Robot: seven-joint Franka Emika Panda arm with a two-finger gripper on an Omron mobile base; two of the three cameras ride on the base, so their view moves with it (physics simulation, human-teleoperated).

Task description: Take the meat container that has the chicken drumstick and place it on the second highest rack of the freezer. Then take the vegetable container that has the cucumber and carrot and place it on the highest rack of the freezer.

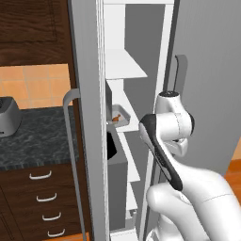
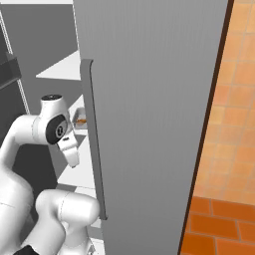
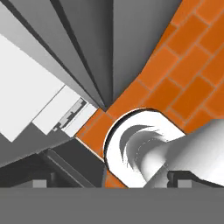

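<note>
The freezer stands open, white inside with several shelves. On a middle shelf, one shelf below the upper one in view, rests the meat container with the small orange-brown chicken drumstick in it. The right base view shows the same tray just behind the arm. My arm is folded in front of the compartment, apart from the tray. In the hand view my gripper points down at the floor, open, its dark fingertips wide apart and nothing between them. The vegetable container with cucumber and carrot is out of view.
The freezer's grey door stands open at my left, edge-on, with its bar handle. The closed door rises at my right. A dark counter carries a grey appliance over drawers. The floor is orange brick.
</note>
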